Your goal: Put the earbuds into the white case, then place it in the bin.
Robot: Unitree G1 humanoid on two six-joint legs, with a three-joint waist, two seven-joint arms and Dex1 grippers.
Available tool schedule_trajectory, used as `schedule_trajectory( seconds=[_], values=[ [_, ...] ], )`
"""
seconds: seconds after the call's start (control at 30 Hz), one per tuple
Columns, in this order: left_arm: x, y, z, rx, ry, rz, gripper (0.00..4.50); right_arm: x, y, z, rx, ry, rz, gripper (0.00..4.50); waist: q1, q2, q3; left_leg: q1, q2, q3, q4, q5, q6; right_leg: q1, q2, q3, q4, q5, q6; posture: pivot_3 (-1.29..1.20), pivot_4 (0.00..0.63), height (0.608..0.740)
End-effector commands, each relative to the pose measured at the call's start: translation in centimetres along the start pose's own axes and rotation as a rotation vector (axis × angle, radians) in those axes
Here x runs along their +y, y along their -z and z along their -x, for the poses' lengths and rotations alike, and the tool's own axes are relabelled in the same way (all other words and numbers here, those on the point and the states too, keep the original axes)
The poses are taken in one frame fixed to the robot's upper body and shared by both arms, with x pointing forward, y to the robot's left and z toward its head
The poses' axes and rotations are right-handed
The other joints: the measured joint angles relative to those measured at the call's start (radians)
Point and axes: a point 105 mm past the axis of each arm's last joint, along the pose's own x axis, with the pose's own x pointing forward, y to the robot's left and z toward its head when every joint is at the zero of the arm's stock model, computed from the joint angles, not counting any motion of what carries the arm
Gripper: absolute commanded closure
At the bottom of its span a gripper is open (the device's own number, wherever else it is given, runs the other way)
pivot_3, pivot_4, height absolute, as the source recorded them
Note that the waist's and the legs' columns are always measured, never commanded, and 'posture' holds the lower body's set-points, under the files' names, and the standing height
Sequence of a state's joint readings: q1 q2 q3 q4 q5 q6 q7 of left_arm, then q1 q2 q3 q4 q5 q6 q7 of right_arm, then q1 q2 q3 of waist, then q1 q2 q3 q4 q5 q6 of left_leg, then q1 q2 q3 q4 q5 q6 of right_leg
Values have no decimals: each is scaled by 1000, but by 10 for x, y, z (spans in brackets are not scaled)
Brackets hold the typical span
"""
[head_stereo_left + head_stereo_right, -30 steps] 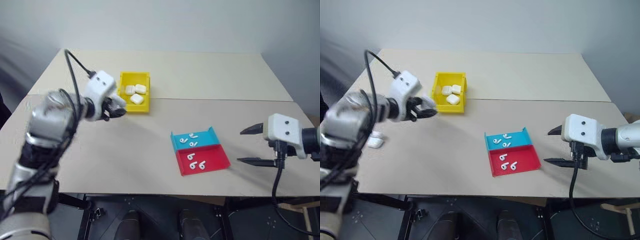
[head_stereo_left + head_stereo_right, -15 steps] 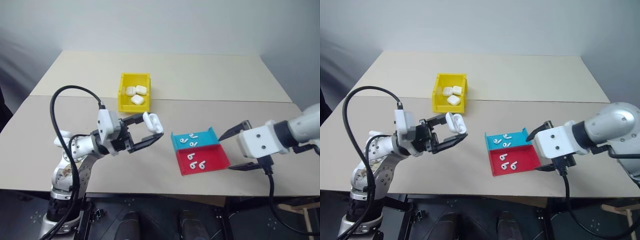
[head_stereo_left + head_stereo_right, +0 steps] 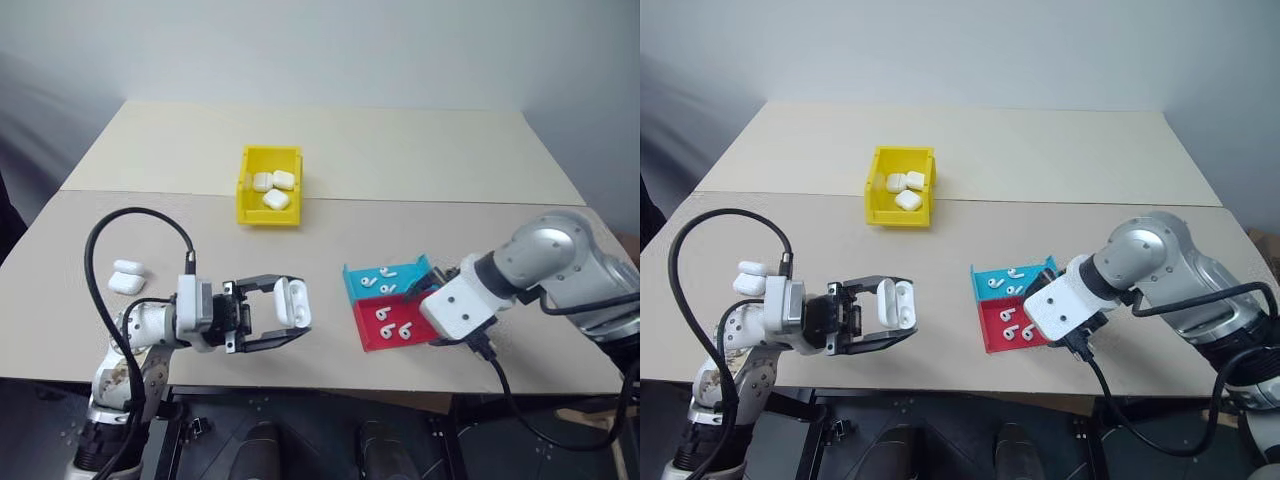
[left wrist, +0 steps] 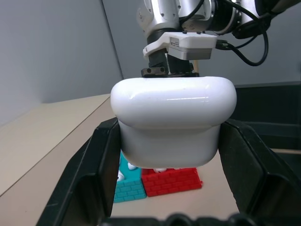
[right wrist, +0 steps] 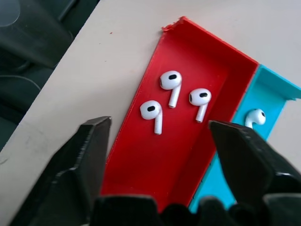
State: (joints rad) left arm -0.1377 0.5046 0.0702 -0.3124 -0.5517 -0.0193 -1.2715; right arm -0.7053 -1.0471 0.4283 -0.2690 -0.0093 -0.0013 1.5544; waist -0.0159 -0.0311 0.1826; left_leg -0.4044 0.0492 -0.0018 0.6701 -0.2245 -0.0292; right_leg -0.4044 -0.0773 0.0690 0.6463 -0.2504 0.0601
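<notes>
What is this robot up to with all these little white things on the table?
It is packing earbuds into cases. Its left gripper is shut on a white case, held above the table. Its right gripper, fingers open, hangs over the red tray, where three earbuds lie; more sit in the blue tray beside it. Three cases lie in the yellow bin, and spare cases wait on the robot's left.

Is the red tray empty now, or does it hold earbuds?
Not empty. Three earbuds lie in the red tray, loose on its floor, with the right gripper open above them.
</notes>
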Motion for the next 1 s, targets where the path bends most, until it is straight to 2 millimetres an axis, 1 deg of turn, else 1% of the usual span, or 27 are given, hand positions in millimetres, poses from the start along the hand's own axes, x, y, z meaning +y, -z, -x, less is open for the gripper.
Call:
schedule_trajectory(
  seconds=[0.03, 0.1, 0.17, 0.23, 0.57, 0.7, 1.0],
  values=[
    [-2, -8, -1, -19, 1, -39, 1700, -2, -2, -3, 36, -48, 85, 1199, -1, 0, 0, 0, 0, 0, 0, 0, 0, 0, 0, 0, 0, 0, 0, 0, 150, 740],
    [-2, -8, -1, -14, -1, -41, 1700, -3, -1, -6, 46, -55, 95, 1199, -1, 0, 0, 0, 0, 0, 0, 0, 0, 0, 0, 0, 0, 0, 0, 0, 150, 740],
    [-3, -7, -1, -10, 1, -47, 1700, -5, -1, -10, 47, -55, 103, 1516, -1, 0, 0, 0, 0, 0, 0, 0, 0, 0, 0, 0, 0, 0, 0, 0, 150, 740],
    [-3, -7, -2, -5, -2, -48, 1700, -6, -1, -13, 51, -56, 118, 2015, -1, 0, 0, 0, 0, 0, 0, 0, 0, 0, 0, 0, 0, 0, 0, 0, 150, 740],
    [1, -7, -5, 4, -7, -58, 1700, -2, 1, -23, 61, -85, 148, 2015, -1, 0, 0, 0, 0, 0, 0, 0, 0, 0, 0, 0, 0, 0, 0, 0, 150, 740],
    [1, -6, -7, 2, -6, -60, 1700, -2, 5, -28, 76, -91, 154, 2015, 0, 0, 0, 0, 0, 0, 0, 0, 0, 0, 0, 0, 0, 0, 0, 0, 150, 740],
    [1, -5, -8, 21, -3, -59, 1700, -4, 6, -34, 70, -100, 154, 2015, 0, 0, 0, 0, 0, 0, 0, 0, 0, 0, 0, 0, 0, 0, 0, 0, 150, 740]
  ],
)
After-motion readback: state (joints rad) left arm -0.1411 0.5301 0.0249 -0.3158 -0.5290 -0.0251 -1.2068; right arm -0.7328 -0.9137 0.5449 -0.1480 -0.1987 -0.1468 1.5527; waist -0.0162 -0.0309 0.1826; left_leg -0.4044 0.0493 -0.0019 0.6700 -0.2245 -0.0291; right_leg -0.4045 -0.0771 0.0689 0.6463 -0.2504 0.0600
